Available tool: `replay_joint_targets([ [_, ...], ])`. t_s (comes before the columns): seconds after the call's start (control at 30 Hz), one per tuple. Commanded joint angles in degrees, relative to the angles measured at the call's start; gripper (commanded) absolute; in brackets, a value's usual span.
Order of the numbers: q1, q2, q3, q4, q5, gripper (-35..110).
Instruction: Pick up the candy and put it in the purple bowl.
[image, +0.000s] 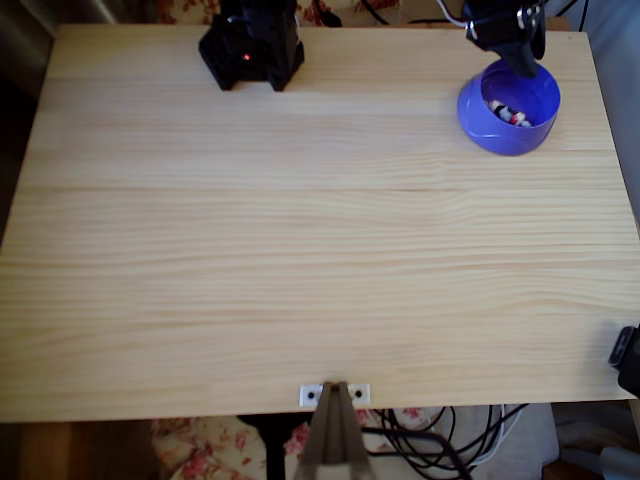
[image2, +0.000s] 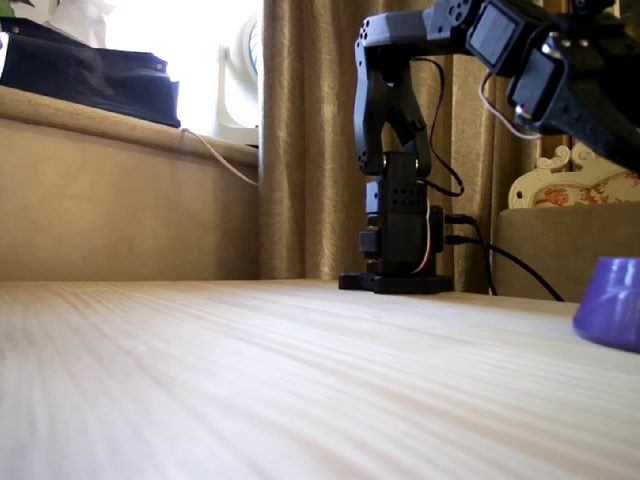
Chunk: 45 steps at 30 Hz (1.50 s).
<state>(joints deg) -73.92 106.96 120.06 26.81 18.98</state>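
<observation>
**Hovering over the bowl, candy inside**

Hanging my hand (image: 524, 60) over the far rim of the purple bowl (image: 478, 112) in the overhead view. Fingers are a dark mass from this angle, pointing down toward the bowl's inside. Can't tell how far apart they are. Nothing visible between them.

Candy (image: 509, 112) is lying in the bowl on its bottom, toward the near side. White wrapper with red and dark marks shows clearly against the purple. It's apart from my hand.

Bowl sits on the desk (image: 300, 260) in the far right corner in the overhead view, upright. My base (image: 251, 48) is at the far edge too, left of centre, well apart from the bowl. Red light showing on it.

Fixed view is low, at desk level: base and upright arm section (image2: 400, 215) stand mid-frame in front of a curtain (image2: 310, 130). My forearm runs out to the top right. The bowl (image2: 612, 312) is cut off by the right edge, so just its side wall shows.

Cables (image: 440, 435) hang below the near desk edge in the overhead view.
</observation>
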Motion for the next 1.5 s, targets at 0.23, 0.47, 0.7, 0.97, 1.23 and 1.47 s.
replay_joint_targets([
  [0.23, 14.5, 16.7, 1.76, 11.87, 4.83, 0],
  [0.47, 28.3, 16.61, 3.87, 19.86, 0.09, 0],
  [0.7, 44.65, 34.8, 23.12, 15.64, -3.6, 0],
  [0.97, 59.85, 46.23, 35.86, 18.02, -7.91, 0],
  [1.23, 67.76, 55.63, 44.91, 15.21, -9.05, 0],
  [1.47, 72.51, 78.93, 53.61, 26.02, -5.8, 0],
])
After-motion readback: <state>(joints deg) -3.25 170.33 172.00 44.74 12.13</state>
